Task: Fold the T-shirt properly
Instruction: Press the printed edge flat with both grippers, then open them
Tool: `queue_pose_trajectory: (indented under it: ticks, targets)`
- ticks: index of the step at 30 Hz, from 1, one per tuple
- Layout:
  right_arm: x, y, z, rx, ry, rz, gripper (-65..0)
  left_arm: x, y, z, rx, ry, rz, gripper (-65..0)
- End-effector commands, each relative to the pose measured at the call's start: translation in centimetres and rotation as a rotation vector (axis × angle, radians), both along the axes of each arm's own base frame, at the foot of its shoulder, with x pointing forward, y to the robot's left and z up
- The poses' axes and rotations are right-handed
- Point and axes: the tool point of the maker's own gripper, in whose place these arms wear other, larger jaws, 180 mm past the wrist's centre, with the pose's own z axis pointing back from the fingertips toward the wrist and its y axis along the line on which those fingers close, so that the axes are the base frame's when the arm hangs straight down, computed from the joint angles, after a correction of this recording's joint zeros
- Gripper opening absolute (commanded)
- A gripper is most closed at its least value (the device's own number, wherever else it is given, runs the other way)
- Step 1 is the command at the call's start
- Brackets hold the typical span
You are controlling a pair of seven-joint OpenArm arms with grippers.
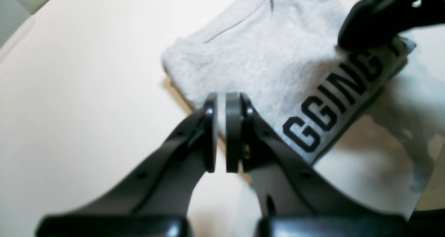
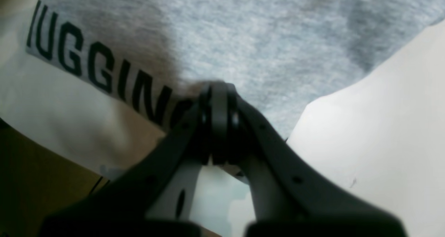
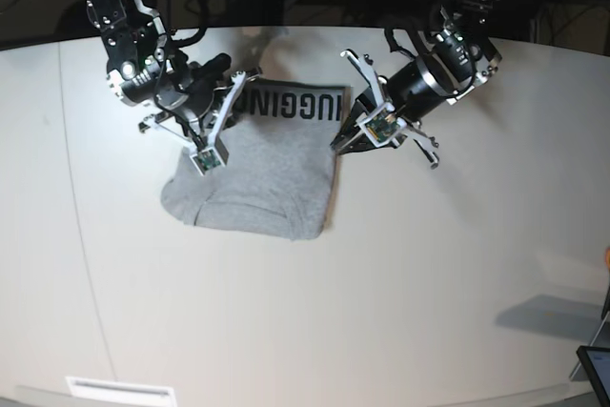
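So the biggest thing here is the white surface [image 3: 381, 283], and the T-shirt [image 3: 262, 173] sits on it toward the far side, folded up into a compact grey rectangle. The plain heather-grey side faces up over most of it, with a strip of bold black block lettering [image 3: 291, 105] along the far edge. In the left wrist view you can read "GGING" running along that folded edge, and in the right wrist view it's "UGGING" before the arm blocks the rest.

The right end effector [image 3: 240, 78] hovers well above the lettered edge of the shirt, on the left side of the base view. Its fingers are pressed tight together with no gap, and in its own wrist view the tips hang over the grey fabric by the letters. Can't tell if any cloth is actually pinched between them.

The left end effector [image 3: 339, 143] hangs at the shirt's other side edge, right beside it. Its pads [image 1: 233, 132] are nearly together with just a thin slit between them and nothing in that slit. The tips sit just at the edge of the fabric, over the surface.
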Motion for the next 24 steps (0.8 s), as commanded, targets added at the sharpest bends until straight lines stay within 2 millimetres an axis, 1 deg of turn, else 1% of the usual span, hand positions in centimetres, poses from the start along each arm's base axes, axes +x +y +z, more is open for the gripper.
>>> queue_pose_trajectory:
  ticks: [1, 4, 6, 8, 11, 14, 17, 19, 21, 24]
  targets:
    - [0.2, 0.5, 0.6, 0.030, -0.027, -0.006, -65.0, 0.2, 0.2, -0.4, 0.018, 0.002, 0.008, -61.1]
    - [-0.5, 0.9, 0.1, 0.050, -0.023, -0.014, -65.0, -0.2, 0.6, -3.6, 0.099, 0.070, 0.024, -61.1]
    - [-0.8, 0.8, -0.3, 0.050, -0.013, -0.017, -65.0, -0.6, 0.9, -5.1, 0.141, 0.097, 0.025, -61.1]
    - [-1.0, 0.8, -0.7, 0.048, -0.001, -0.019, -65.0, -0.7, 1.0, -5.5, 0.147, 0.108, 0.027, -61.1]
    - [-1.1, 0.7, -0.8, 0.045, 0.001, -0.019, -65.0, -0.7, 1.0, -5.5, 0.156, 0.104, 0.028, -61.1]
    - [-1.0, 0.6, -0.7, 0.042, -0.004, -0.017, -65.0, -0.6, 1.0, -5.0, 0.158, 0.093, 0.030, -61.1]
    - [-0.6, 0.6, -0.2, 0.043, -0.022, -0.015, -65.0, -0.4, 1.0, -3.9, 0.156, 0.061, 0.028, -61.1]
    - [0.0, 0.6, 0.6, 0.048, -0.050, -0.015, -65.0, -0.1, 0.7, -2.6, 0.153, 0.024, 0.025, -61.1]
    - [0.6, 0.1, 1.0, 0.031, -0.070, -0.008, -65.0, 0.1, 0.5, -1.2, 0.147, -0.016, 0.024, -61.1]
    - [1.5, -0.3, 1.6, 0.019, -0.099, -0.002, -65.0, 0.3, 1.8, 0.3, 0.151, -0.056, 0.067, -61.1]
